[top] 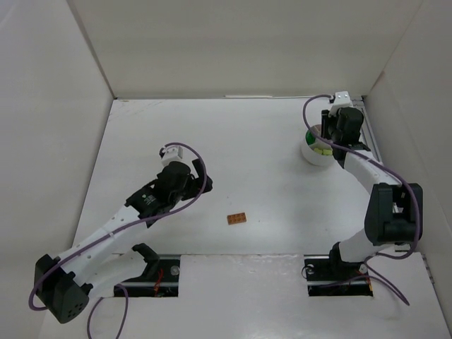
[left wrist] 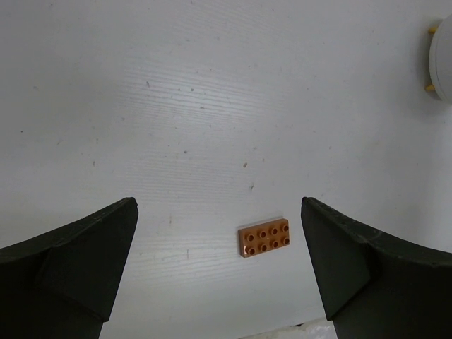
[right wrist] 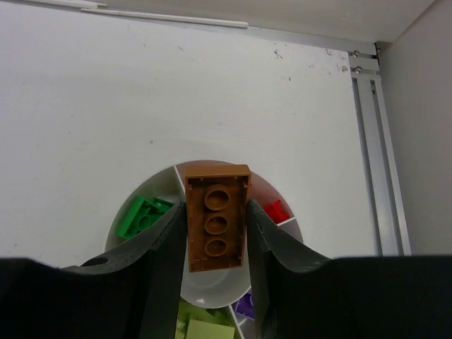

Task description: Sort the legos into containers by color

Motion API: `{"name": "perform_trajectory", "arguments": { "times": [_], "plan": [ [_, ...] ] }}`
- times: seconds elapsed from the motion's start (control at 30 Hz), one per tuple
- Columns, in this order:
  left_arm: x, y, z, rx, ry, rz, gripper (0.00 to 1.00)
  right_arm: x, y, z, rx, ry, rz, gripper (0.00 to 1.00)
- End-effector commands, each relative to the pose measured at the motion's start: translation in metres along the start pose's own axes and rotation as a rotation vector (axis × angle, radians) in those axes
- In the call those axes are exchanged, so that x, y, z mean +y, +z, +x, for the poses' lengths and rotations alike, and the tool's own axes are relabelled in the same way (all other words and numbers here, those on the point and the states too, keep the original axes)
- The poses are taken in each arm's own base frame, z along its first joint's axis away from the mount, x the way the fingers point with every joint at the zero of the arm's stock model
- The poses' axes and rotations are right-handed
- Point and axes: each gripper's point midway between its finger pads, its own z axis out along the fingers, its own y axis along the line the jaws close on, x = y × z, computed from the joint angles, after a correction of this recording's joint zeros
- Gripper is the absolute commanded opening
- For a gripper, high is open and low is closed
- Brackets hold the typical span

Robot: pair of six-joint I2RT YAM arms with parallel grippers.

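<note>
Two orange-brown legos: the held lego (right wrist: 215, 226) is clamped in the right pincer (right wrist: 215, 210) above the single white dish (top: 311, 157) — the loose lego (left wrist: 265, 237) lies flat on the white table (top: 268, 141), ahead of the left pincer (left wrist: 217, 205), whose fingers are apart. White walls surround the table.

Soft, even white light filling enclosure. Faint shadows lying under arms (top: 106, 233) in top view. Left wrist view reading greyer, table (left wrist: 212, 106) looking dull. Right wrist view: orange-brown lego (right wrist: 217, 219) showing sharp; near fingers (right wrist: 85, 296) sinking into featureless black, edges softening.
</note>
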Motion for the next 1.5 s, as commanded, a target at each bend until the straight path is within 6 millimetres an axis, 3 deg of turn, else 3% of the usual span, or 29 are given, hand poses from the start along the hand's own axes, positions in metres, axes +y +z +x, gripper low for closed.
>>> {"name": "perform_trajectory", "arguments": {
  "times": [0.0,0.13,0.27,0.37,0.5,0.6,0.73,0.9,0.97,1.03,1.07,1.17,1.2,1.27,1.3,1.47],
  "plan": [
    [-0.020,-0.006,-0.021,-0.053,-0.007,0.060,1.00,-0.004,0.009,-0.024,-0.096,0.032,-0.014,0.26],
    [-0.021,-0.006,-0.023,-0.053,0.002,0.059,1.00,-0.003,0.011,-0.017,-0.097,0.041,-0.014,0.29],
    [-0.023,-0.005,-0.019,-0.032,0.005,0.067,1.00,0.002,0.014,-0.004,-0.070,0.051,-0.031,0.43],
    [-0.022,-0.003,-0.014,-0.013,0.011,0.061,1.00,0.003,0.007,-0.010,-0.088,0.061,-0.038,0.51],
    [-0.025,-0.004,-0.011,0.007,0.002,0.079,1.00,0.006,0.000,0.005,-0.063,0.080,-0.039,0.58],
    [-0.028,-0.005,-0.008,0.023,0.003,0.095,1.00,0.001,-0.005,0.004,-0.067,0.090,-0.014,0.61],
    [-0.029,-0.003,0.008,0.089,0.010,0.119,1.00,0.004,-0.024,-0.011,-0.116,0.112,-0.039,0.66],
    [-0.032,0.000,0.043,0.236,0.049,0.188,1.00,0.017,-0.066,-0.047,-0.233,0.108,-0.141,0.68],
    [-0.032,0.001,0.055,0.263,0.056,0.183,1.00,0.051,-0.083,-0.056,-0.247,0.047,-0.268,0.73],
    [-0.030,0.001,0.058,0.268,0.042,0.171,1.00,0.079,-0.096,-0.046,-0.176,-0.066,-0.350,0.78],
    [-0.032,0.000,0.060,0.281,0.033,0.181,1.00,0.112,-0.110,-0.048,-0.171,-0.124,-0.429,0.80],
    [-0.038,-0.006,0.059,0.271,0.008,0.229,1.00,0.152,-0.133,-0.045,-0.104,-0.212,-0.497,0.84],
    [-0.038,-0.008,0.059,0.271,-0.002,0.229,1.00,0.180,-0.148,-0.043,-0.102,-0.244,-0.569,0.87],
    [-0.028,-0.010,0.054,0.235,-0.029,0.182,1.00,0.206,-0.164,-0.026,-0.045,-0.260,-0.648,0.92],
    [-0.020,-0.012,0.057,0.241,-0.060,0.140,1.00,0.230,-0.179,-0.016,-0.035,-0.274,-0.716,1.00],
    [-0.003,-0.027,0.043,0.175,-0.122,0.060,1.00,0.290,-0.223,0.043,0.072,-0.273,-0.889,1.00]
  ]
}}
